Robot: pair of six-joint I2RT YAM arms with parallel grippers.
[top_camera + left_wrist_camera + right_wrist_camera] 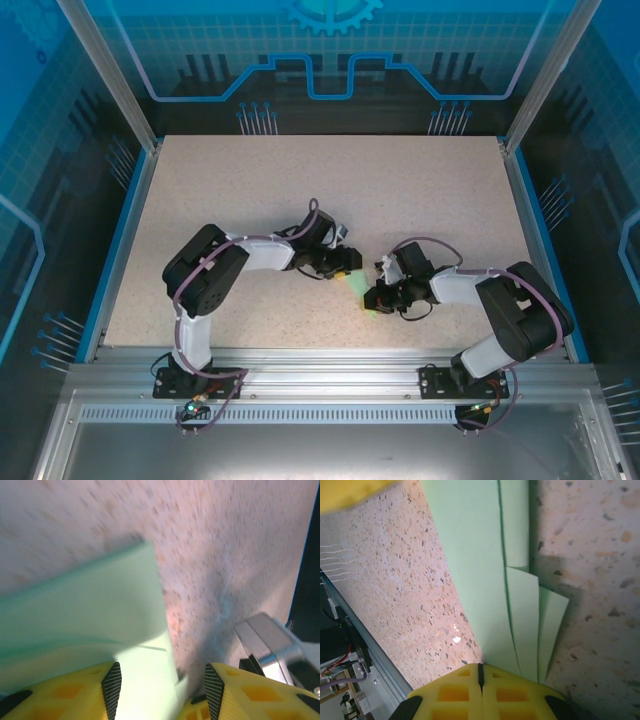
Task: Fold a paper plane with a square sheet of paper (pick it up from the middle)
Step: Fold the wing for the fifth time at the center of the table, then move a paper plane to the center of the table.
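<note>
Paper plane (pixel 470 555) in closed right tool (pixel 480 670)

Speckled beige table (pixel 300 200), folded mint-green paper (pixel 357 288) near its front centre

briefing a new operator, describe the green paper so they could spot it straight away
Start from the speckled beige table and look toward the middle of its near half. There, between the left gripper and the right gripper, is the mint-green paper, folded into a narrow, layered strip. Nothing else on the table is pale green, thin and flat.
</note>
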